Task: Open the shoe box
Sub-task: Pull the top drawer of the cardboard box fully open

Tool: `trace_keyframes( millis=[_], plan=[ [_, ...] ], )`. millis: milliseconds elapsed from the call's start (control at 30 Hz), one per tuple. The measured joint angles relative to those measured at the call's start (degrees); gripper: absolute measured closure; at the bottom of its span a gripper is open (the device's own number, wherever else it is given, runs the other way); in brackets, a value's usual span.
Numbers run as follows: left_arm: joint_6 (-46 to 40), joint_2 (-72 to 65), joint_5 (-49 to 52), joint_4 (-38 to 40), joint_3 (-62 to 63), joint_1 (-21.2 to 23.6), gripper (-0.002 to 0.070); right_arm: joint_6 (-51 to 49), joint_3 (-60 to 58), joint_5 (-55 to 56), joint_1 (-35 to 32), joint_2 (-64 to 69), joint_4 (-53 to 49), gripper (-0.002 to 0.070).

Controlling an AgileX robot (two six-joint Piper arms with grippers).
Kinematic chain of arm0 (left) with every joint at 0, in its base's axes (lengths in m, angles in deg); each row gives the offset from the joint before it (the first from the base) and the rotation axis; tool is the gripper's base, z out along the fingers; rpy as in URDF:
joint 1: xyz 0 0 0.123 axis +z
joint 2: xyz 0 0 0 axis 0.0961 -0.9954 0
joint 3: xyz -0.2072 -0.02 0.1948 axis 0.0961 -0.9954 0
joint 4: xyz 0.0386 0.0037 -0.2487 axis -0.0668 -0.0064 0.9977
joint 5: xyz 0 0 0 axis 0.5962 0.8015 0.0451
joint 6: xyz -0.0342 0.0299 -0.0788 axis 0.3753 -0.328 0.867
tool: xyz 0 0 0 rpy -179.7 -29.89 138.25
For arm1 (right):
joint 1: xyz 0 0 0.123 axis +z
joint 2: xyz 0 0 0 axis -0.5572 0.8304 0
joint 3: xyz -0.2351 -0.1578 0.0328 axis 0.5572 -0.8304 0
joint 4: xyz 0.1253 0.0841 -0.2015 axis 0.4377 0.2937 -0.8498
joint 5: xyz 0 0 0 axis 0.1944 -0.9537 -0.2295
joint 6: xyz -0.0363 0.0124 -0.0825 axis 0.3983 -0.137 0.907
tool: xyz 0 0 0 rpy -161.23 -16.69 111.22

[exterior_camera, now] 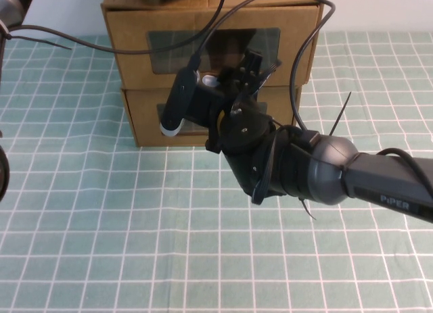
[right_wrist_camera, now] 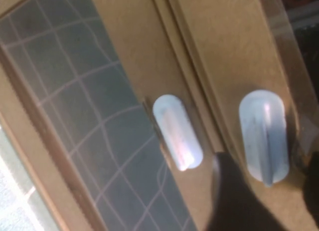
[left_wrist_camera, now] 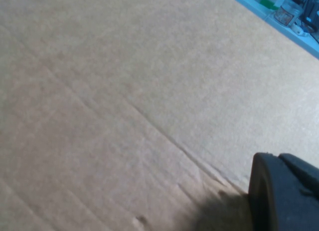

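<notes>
A: Dead ahead of the right pincer, nearly touching it, is the front wall of the shoe box. It's stacked on a 2nd box at the far side of the counter. Pincer's open, nothing gripped. The two pale fingertips stand apart w/ a cardboard seam running btwn them.

B: So that seam's the flap edge?

A: Prob. Can't say for sure which box it belongs to, since the pincer sits right at the join of the two. A window lies just to one side of the tips.

B: How to do it well, then?

A: IMO: get one tip under the flap lip and the other on the outer face. Close firmly, then pull back toward the arm along the hinge arc, not straight out. Go slow, else the whole stack may slide fwd.

B: And the left pincer?

A: Above & beyond the right one, over bare cardboard, which looks like the lid top. Open or closed: can't tell. If it presses down there, the stack won't slide, which helps.
</notes>
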Motion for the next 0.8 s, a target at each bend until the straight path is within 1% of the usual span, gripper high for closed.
trace_keyframes(
  millis=[133,267,333,800],
  plan=[
    [-0.2,-0.1,0.0,0.3,0.0,0.0,0.0680,0.0,0.4,0.7,-0.2,0.0,-0.2,0.0486],
    [-0.2,-0.1,0.0,0.4,0.0,0.0,0.0680,0.2,0.4,1.5,-0.3,0.1,-0.3,0.0612],
    [-0.2,-0.1,-0.1,0.4,0.0,0.0,0.0680,0.5,0.4,1.6,-0.3,0.3,-0.5,0.0652],
    [-0.3,-0.2,-0.1,0.4,0.0,0.0,0.0680,2.1,0.1,0.0,0.6,0.3,-0.7,0.0664]
  ],
)
